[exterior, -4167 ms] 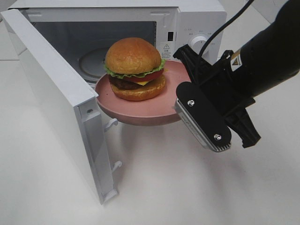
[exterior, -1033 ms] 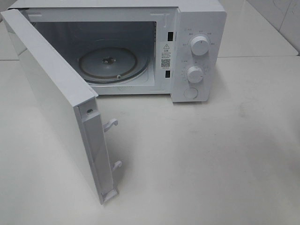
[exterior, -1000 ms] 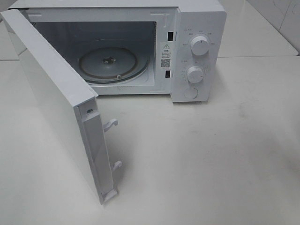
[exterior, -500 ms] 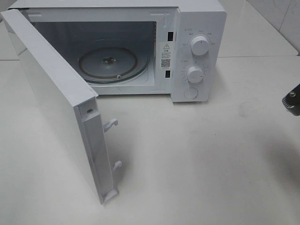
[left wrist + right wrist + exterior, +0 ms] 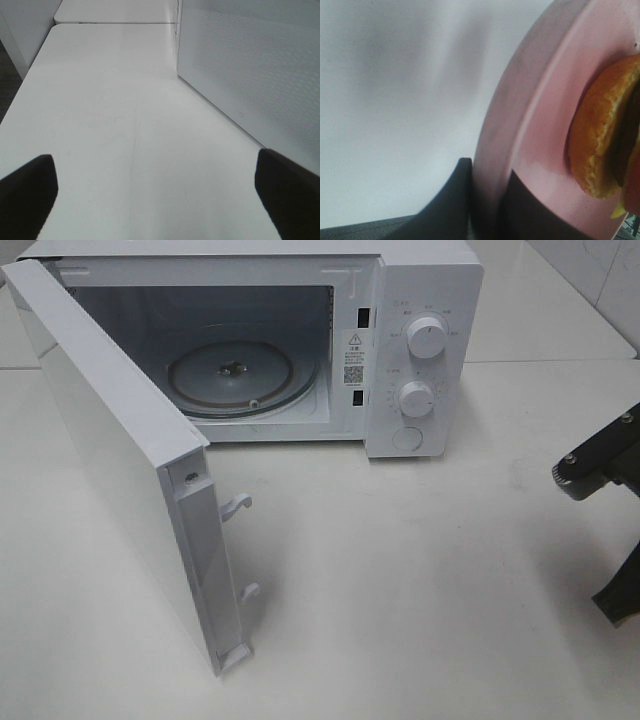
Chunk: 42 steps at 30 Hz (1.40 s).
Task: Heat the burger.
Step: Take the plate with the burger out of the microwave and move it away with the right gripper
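Right hand (image 5: 487, 200) is clamped on the rim of the pink plate (image 5: 540, 115), and the burger (image 5: 602, 135) sits on that plate, off at the bench's (image 5: 420, 570) right edge. Left hand (image 5: 155, 195) hangs wide open over bare bench. Farther back, the microwave (image 5: 425, 300) stands door (image 5: 110, 440) open, only its glass turntable (image 5: 235, 375) inside.

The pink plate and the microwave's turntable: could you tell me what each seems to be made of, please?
The pink plate looks like smooth plastic or melamine with a soft sheen: even matte pink colour, faint highlights near the burger. It could be glazed ceramic; the look leaves that open. The turntable appears to be clear glass, glossy, since the cavity floor and central hub show through its ringed disc.
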Each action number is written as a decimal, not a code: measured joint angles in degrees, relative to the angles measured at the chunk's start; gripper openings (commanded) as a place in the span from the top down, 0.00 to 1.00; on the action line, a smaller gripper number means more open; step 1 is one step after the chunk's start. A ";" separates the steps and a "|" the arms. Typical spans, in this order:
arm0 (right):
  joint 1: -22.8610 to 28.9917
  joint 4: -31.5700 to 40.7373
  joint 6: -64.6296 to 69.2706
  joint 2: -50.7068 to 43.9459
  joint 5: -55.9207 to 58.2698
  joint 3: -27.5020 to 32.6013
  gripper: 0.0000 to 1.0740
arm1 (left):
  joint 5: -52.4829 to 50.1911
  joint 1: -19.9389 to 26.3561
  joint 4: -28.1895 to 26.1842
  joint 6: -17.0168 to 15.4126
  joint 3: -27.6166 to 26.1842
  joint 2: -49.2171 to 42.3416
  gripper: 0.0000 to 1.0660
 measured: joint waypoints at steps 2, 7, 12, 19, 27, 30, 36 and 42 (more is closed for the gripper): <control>0.00 0.00 0.92 1.89 -1.32 0.06 1.00 | 0.00 0.00 0.00 0.00 0.00 0.00 0.06; 0.00 -0.40 3.90 6.30 -4.18 0.06 1.00 | 0.00 0.00 0.00 0.00 0.00 0.00 0.06; 0.00 -0.74 6.19 12.43 -7.73 0.06 1.00 | 0.06 0.00 0.00 0.00 0.00 0.00 0.06; 0.00 -4.07 11.57 17.02 -11.46 1.43 1.00 | 0.06 0.00 0.00 0.00 0.00 0.00 0.06; 0.00 -4.64 16.44 21.03 -15.30 2.98 0.98 | 0.06 0.00 0.00 0.00 0.00 0.00 0.06; 0.00 -5.21 17.88 21.94 -16.10 3.04 0.91 | 0.06 0.00 0.00 0.00 0.00 0.00 0.06; 0.00 -5.73 18.62 21.43 -12.95 3.04 0.55 | 0.06 0.00 0.00 0.00 0.00 0.00 0.06; 0.00 -3.55 14.61 18.33 -9.91 0.97 0.39 | 0.06 0.00 0.00 0.00 0.00 0.00 0.06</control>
